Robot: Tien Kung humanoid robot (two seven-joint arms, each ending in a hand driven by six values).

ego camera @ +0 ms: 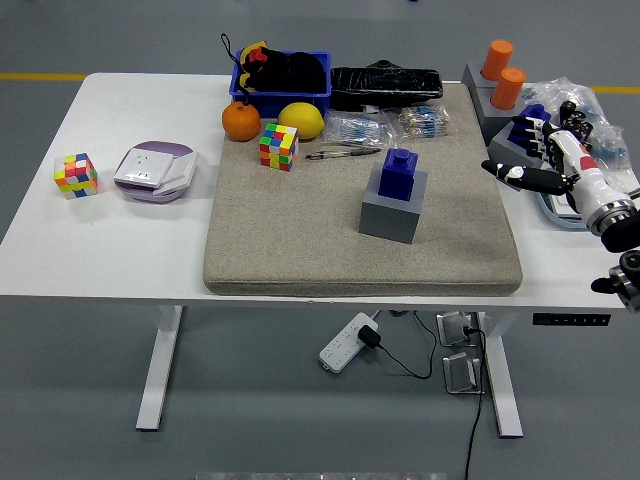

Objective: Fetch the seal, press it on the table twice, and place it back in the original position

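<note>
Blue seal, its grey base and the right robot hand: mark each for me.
blue seal (398, 174), head view, on its front face.
grey base (391, 217), head view, on its front side.
right robot hand (545, 150), head view, on the middle of the hand.

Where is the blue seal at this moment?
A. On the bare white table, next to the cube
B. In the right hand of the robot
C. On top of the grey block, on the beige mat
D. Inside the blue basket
C: the blue seal stands upright on the grey block on the beige mat, while the right hand is open at the mat's right edge, apart from it.
</note>
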